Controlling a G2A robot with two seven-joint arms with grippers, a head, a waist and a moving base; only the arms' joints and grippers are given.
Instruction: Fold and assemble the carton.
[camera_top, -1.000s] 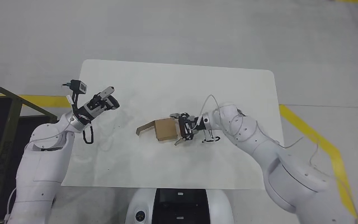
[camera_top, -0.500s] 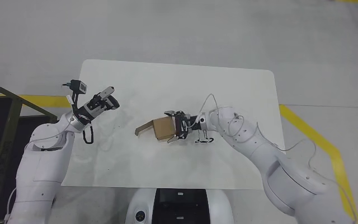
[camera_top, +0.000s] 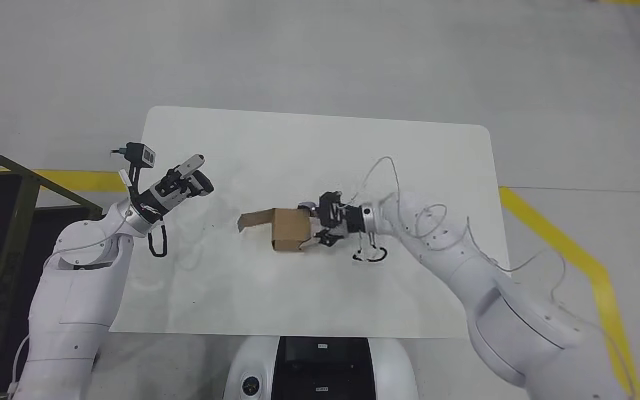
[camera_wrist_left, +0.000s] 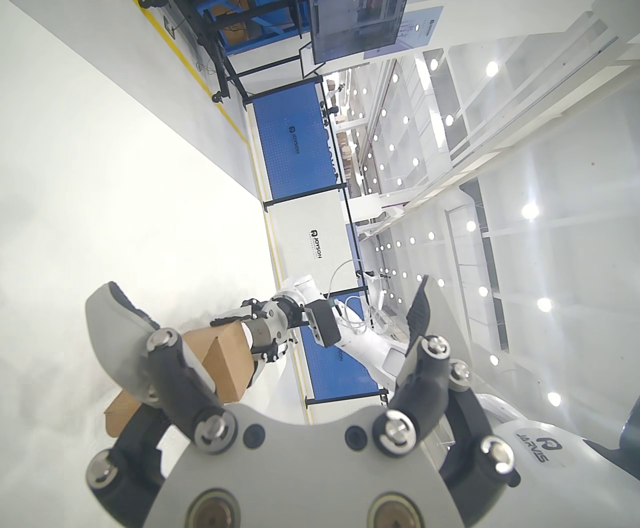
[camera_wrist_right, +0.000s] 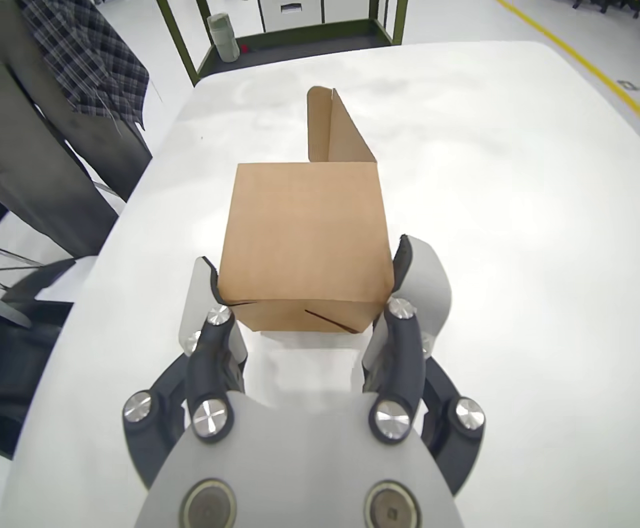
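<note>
Brown cardboard carton (camera_top: 291, 229) sits near the middle of the white worktop (camera_top: 300, 140). Its long flap (camera_top: 254, 217) stands open at the end farthest from the right arm. The right jaws clasp the carton's closed end, pressing on both side walls. The left jaws gape wide over the worktop's left part, well apart from the carton.

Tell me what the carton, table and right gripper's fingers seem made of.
The carton: plain brown cardboard, matte, with creased folds and raw cut edges. The table: smooth white top, faintly scuffed; laminate or plastic, cannot tell which. The right gripper fingers: pale grey shells, likely plastic, with dark inner pads, possibly rubber.
</note>
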